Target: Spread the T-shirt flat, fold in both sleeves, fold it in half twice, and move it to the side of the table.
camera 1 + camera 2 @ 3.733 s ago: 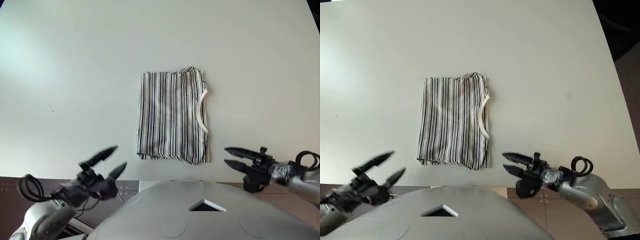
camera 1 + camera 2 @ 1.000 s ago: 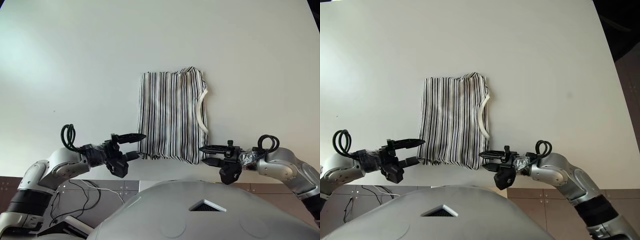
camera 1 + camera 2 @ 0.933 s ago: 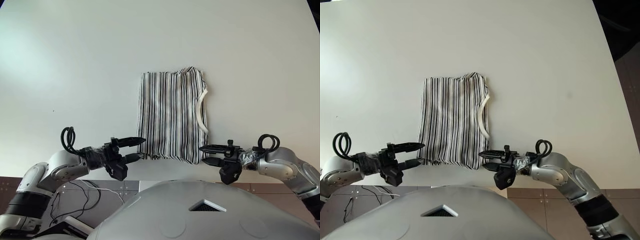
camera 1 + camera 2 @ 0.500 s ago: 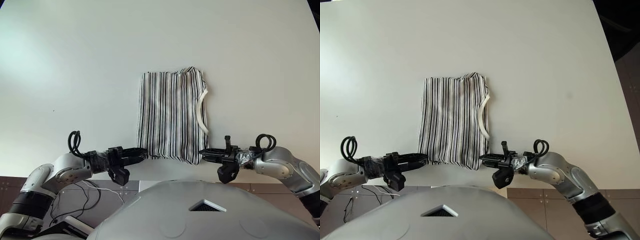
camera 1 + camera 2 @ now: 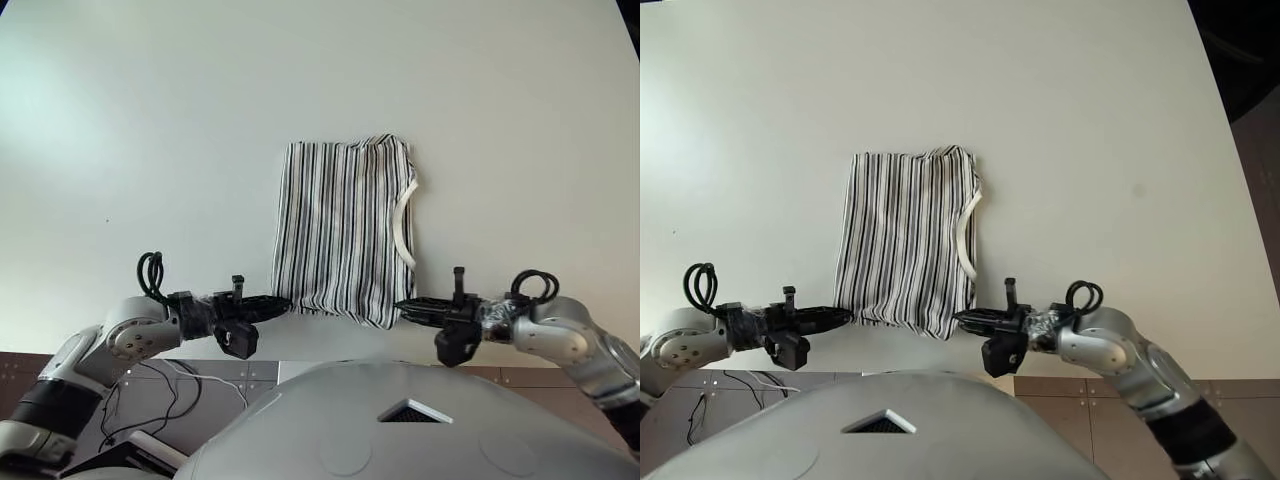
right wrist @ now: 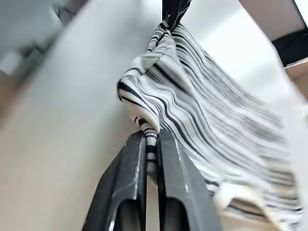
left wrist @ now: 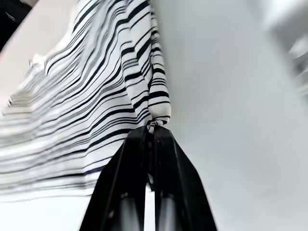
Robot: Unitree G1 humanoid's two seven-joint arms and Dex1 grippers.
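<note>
T-shirt: one striped T-shirt (image 5: 345, 230) lies on the white surface (image 5: 150, 120) as a narrow rectangle. No sleeve sticks out.
Collar: one white collar band (image 5: 403, 225) curves along the T-shirt's right edge, so the garment appears to be doubled over already.
Left claw: the left claw (image 5: 275, 302) is at the T-shirt's near left corner. Its fingers are pressed together on a small bunch of striped cloth, and the left wrist view shows the fabric puckering into the pinch.
Right claw: the right claw (image 5: 405, 305) is at the T-shirt's near right corner. It is likewise closed tight, with a tuck of the shoulder end caught between its fingers.
Why held so: each claw holds one end of the same near edge. That probably lets the edge travel as one straight line, without sagging in the middle or skewing.
Step in hand: this is likely a half fold, carrying the T-shirt's near edge over toward its far edge.
Count: one T-shirt, one collar band, two claws, two pinched corners.
Remaining: judging by the shape, this fold and the move to the side are not yet done.
Risk: both pinches take only a little cloth. A corner could slip free, or only the upper layers might come along.
</note>
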